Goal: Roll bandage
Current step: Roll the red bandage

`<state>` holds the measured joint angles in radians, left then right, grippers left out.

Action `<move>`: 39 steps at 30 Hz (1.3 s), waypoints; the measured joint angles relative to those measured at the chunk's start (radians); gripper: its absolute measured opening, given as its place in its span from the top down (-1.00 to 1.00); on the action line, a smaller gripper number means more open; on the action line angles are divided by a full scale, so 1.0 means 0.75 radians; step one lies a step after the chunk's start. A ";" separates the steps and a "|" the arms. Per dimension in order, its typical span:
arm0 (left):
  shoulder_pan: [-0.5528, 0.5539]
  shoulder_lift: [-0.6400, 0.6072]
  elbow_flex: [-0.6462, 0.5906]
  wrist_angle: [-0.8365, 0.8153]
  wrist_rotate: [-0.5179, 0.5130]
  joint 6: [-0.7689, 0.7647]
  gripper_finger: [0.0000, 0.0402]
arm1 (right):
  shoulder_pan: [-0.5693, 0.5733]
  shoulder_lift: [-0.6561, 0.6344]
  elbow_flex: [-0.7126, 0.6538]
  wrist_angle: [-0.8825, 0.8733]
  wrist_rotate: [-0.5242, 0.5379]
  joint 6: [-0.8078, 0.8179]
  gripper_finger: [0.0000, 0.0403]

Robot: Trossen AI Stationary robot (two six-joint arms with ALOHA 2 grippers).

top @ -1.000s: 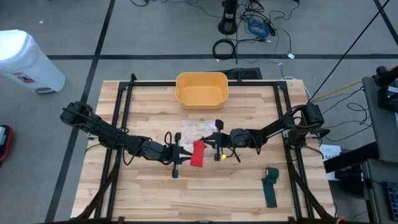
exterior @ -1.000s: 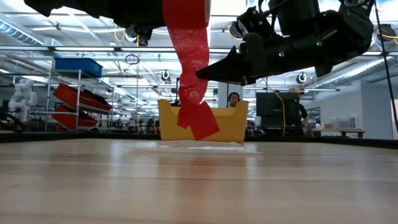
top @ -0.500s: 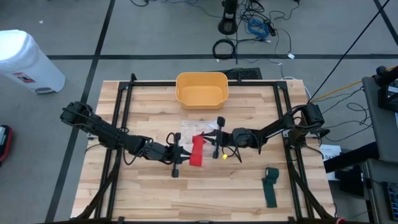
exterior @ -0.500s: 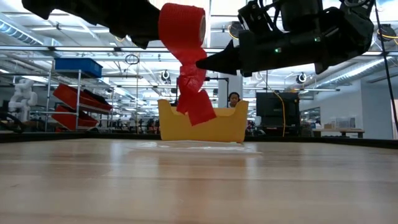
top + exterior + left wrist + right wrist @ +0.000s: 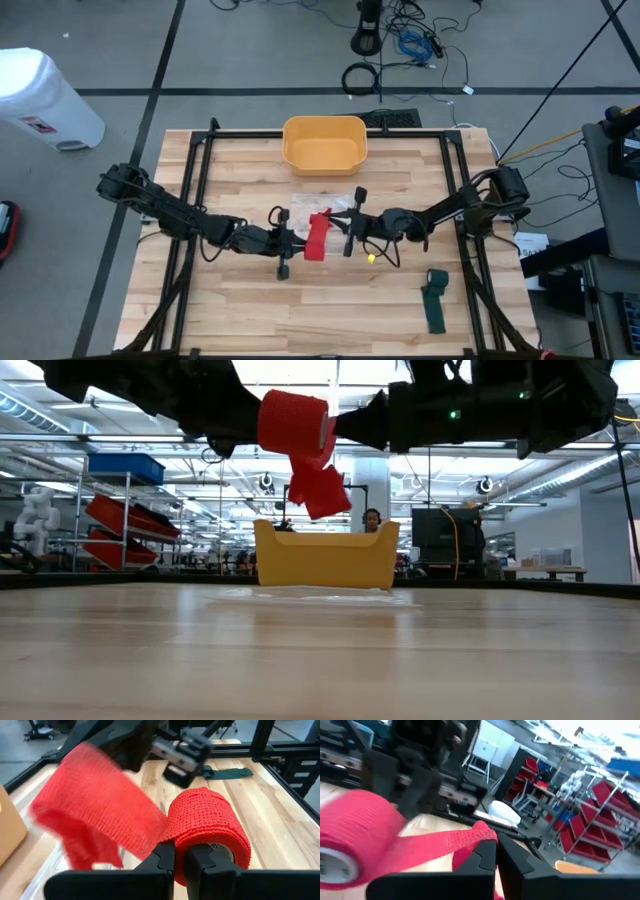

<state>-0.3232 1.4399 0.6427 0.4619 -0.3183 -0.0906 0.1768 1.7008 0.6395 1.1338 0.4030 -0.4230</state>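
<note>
- Up close at the left wrist: the left gripper (image 5: 180, 857) has its fingers pressed together on the edge of the red bandage roll (image 5: 210, 832), carried in the air above mid-table, not resting on the wood.
- The roll's loose tail (image 5: 95, 830) streams off toward the right gripper (image 5: 494, 854), whose fingers are closed tight on the strip, as the right wrist view shows.
- From above, both grippers meet at the middle of the table (image 5: 250, 300), with the red bandage (image 5: 318, 236) between them.
- Risk, as I read it: the strip looks slack and crumpled near its free end, so the next turn could wind on loose or crooked.
- Pull too hard the other way and the thin pinch on either side could slip, dropping the roll or the tail.
- Further right, a green bandage (image 5: 435, 298) lies flat near the table's front corner, well apart from the action.
- At the back edge sits the yellow bin (image 5: 324, 143).
- Hard to tell: how much strip remains unwound and how deep the left fingers reach into the roll. A pale, clear sheet beneath the grippers is barely readable.
</note>
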 joint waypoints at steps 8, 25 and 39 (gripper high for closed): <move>0.031 0.000 0.000 0.000 0.004 -0.023 0.93 | 0.053 -0.052 0.002 0.014 -0.008 -0.156 1.00; 0.091 0.000 -0.001 0.003 -0.003 0.033 0.93 | 0.167 -0.061 0.114 -0.169 -0.046 -0.413 1.00; 0.091 0.001 0.015 0.077 -0.043 0.350 0.93 | 0.194 -0.062 0.114 -0.357 -0.057 -0.499 0.95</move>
<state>-0.2546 1.4403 0.6540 0.5198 -0.3505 0.1719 0.3225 1.6547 0.7250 0.8660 0.3605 -0.7971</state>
